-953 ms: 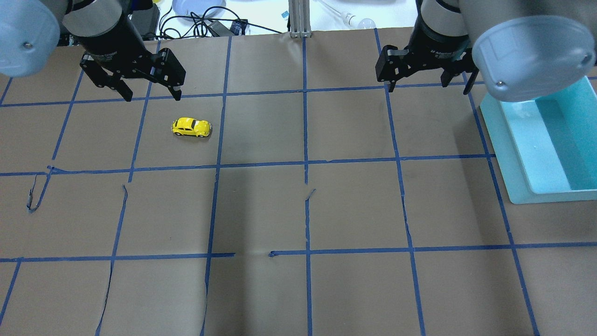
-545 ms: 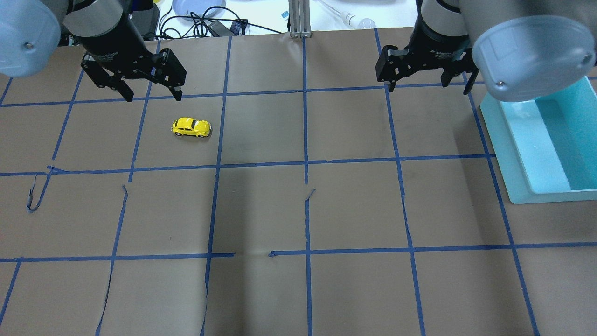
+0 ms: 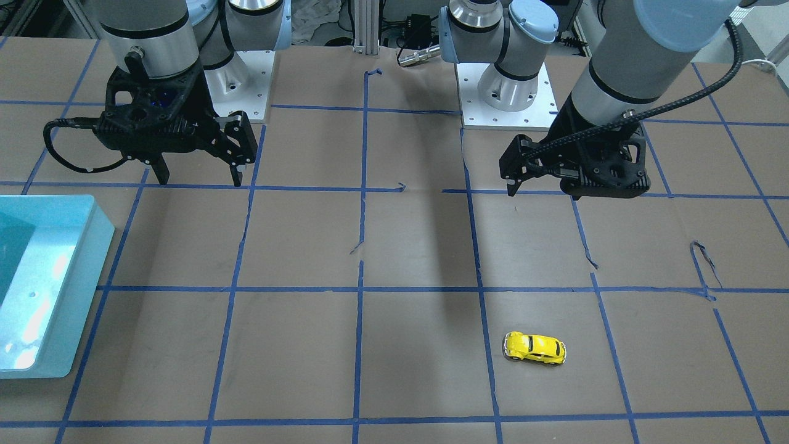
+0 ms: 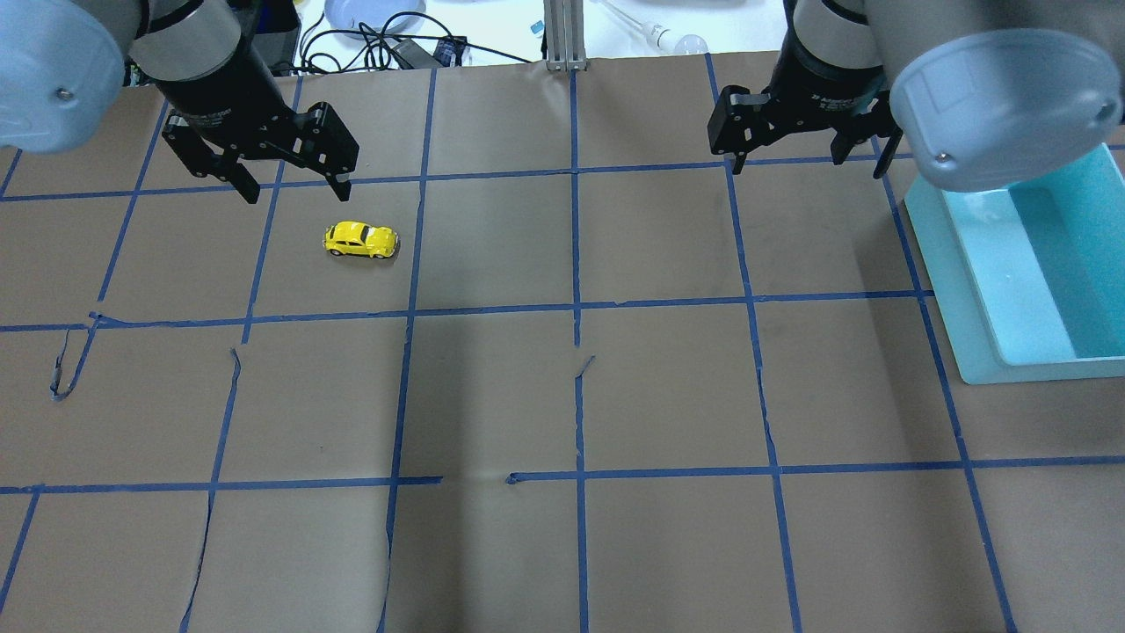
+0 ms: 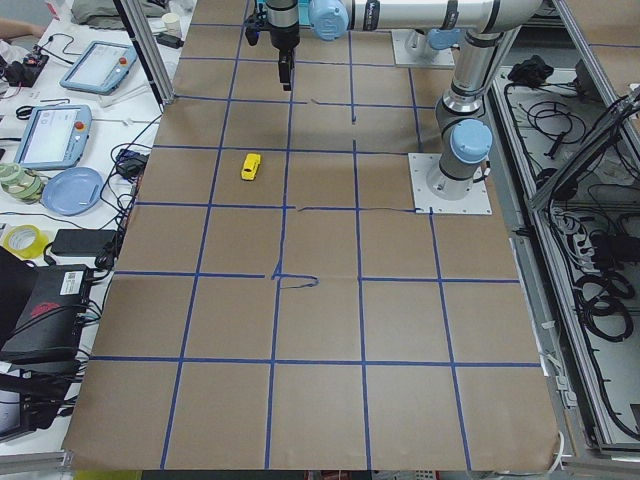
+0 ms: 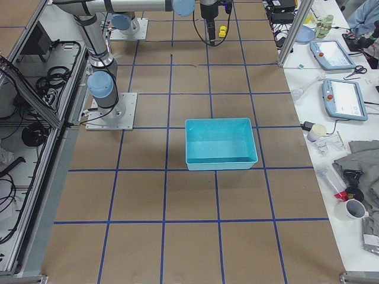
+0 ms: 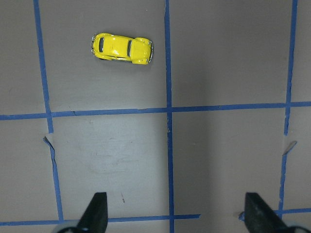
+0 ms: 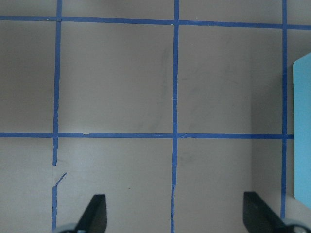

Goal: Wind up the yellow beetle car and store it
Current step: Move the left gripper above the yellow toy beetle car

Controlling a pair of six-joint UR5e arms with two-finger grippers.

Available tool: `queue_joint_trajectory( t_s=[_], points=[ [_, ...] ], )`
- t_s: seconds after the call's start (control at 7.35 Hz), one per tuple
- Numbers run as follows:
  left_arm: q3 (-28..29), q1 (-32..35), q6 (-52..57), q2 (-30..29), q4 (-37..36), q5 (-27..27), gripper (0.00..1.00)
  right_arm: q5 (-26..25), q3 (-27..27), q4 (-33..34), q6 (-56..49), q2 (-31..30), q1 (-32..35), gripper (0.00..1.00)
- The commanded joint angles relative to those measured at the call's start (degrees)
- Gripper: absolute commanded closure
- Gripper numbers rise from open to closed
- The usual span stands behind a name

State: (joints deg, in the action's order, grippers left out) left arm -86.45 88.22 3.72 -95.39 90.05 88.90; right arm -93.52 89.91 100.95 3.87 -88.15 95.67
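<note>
The yellow beetle car (image 4: 361,239) stands on its wheels on the brown paper, in the far left part of the table; it also shows in the front view (image 3: 535,348) and the left wrist view (image 7: 122,48). My left gripper (image 4: 297,195) is open and empty. It hangs above the table, just behind the car and a little to its left, not touching it. My right gripper (image 4: 807,167) is open and empty, above the table at the far right, next to the teal bin (image 4: 967,290).
The table is covered in brown paper with a blue tape grid, torn in places (image 4: 75,365). The teal bin (image 3: 92,246) is empty. Cables, a plate and a metal post (image 4: 562,35) lie beyond the far edge.
My left gripper has shifted slightly to the right and nearer to the car. The car and my right arm have not moved.
</note>
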Motion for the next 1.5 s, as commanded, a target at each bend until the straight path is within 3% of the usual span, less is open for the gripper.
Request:
queue_joint_trajectory(
  t_s=[0.0, 1.36],
  points=[
    [-0.47, 0.29, -0.38, 0.29, -0.32, -0.39, 0.0, 0.0, 0.0, 0.03, 0.0, 0.0, 0.04, 0.0],
    [-1.79, 0.03, 0.58, 0.38, -4.18, 3.56, 0.0, 0.09, 0.0, 0.03, 0.0, 0.0, 0.04, 0.0]
  ],
)
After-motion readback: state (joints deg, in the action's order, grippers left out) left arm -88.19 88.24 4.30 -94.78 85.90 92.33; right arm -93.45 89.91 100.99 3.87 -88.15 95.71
